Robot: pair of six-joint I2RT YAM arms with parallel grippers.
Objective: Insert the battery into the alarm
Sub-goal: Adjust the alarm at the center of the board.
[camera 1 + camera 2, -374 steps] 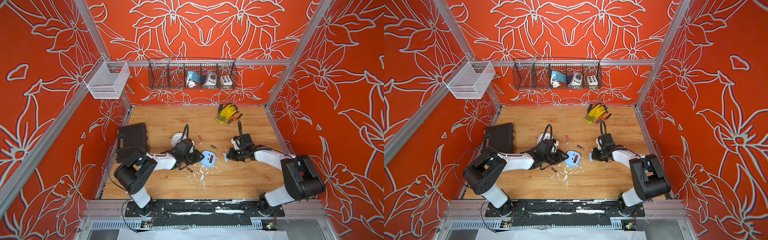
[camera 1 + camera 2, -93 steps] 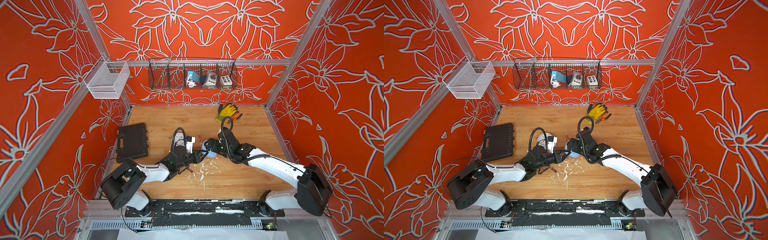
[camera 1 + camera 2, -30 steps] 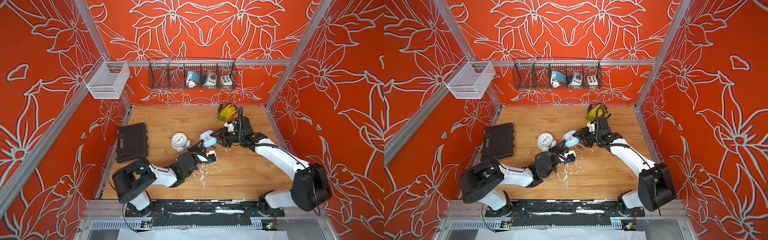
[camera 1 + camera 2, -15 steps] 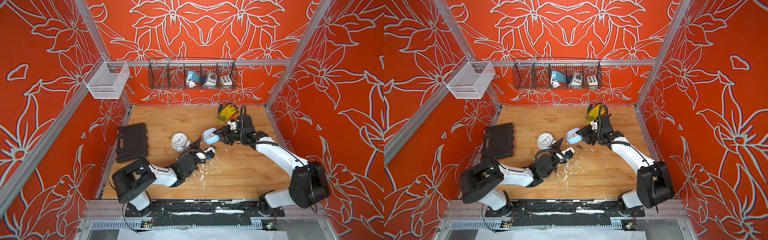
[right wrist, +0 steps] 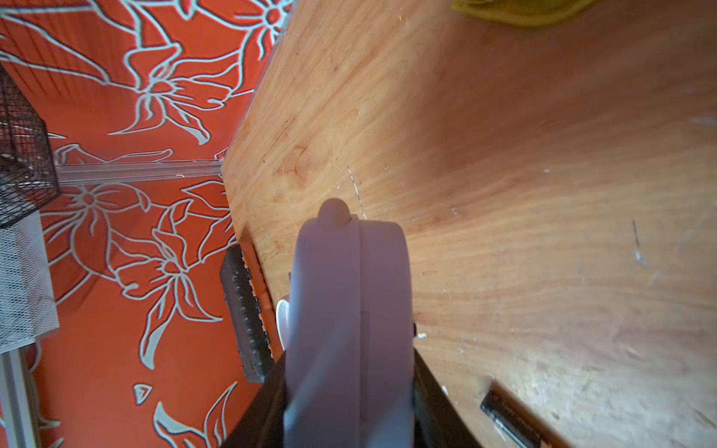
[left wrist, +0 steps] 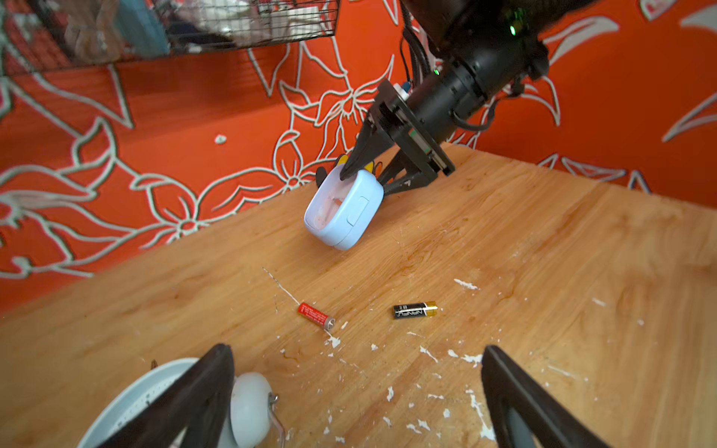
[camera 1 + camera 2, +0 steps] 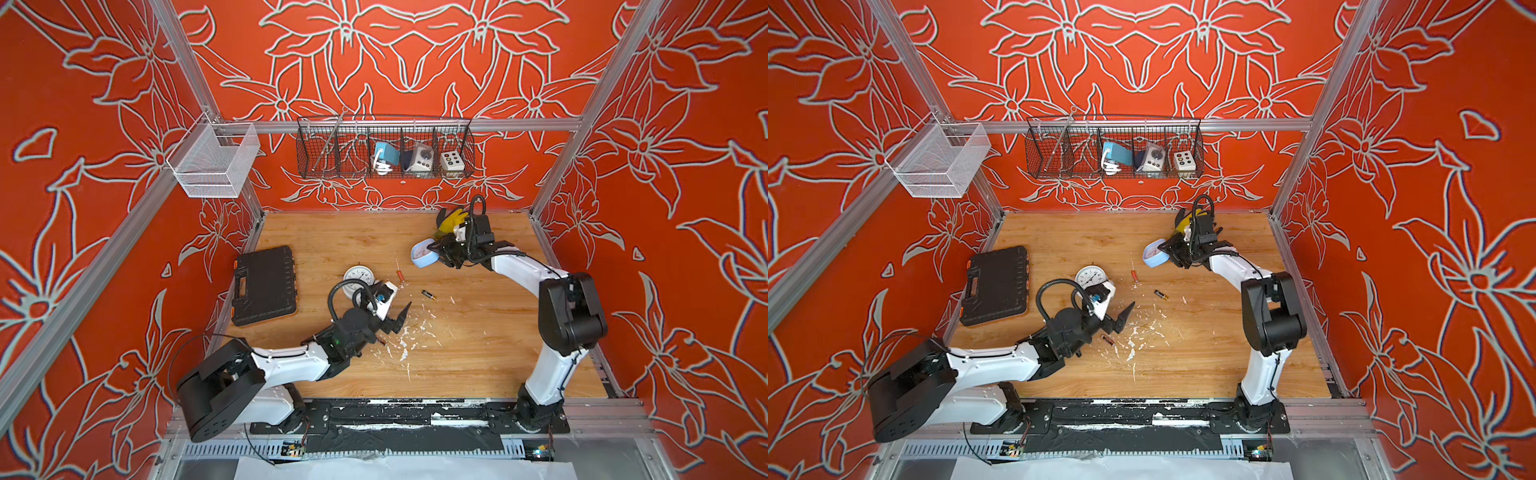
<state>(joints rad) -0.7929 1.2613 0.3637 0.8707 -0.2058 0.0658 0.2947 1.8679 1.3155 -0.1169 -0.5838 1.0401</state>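
The blue alarm (image 6: pixel 341 209), held by its edge in the right tool (image 6: pixel 366 179), could be dropped while the left tool (image 6: pixel 357 351) is spread wide.

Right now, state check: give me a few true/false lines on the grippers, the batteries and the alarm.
1. The right gripper is shut on the light-blue alarm. True.
2. The left gripper holds a battery. False: its jaws stand wide open with nothing between them.
3. The black-and-gold battery lies on the table. True.
4. The red battery sits inside the alarm. False: it lies loose on the table, apart from the alarm.
5. The black tool case is open. False: it lies closed and flat on the table.
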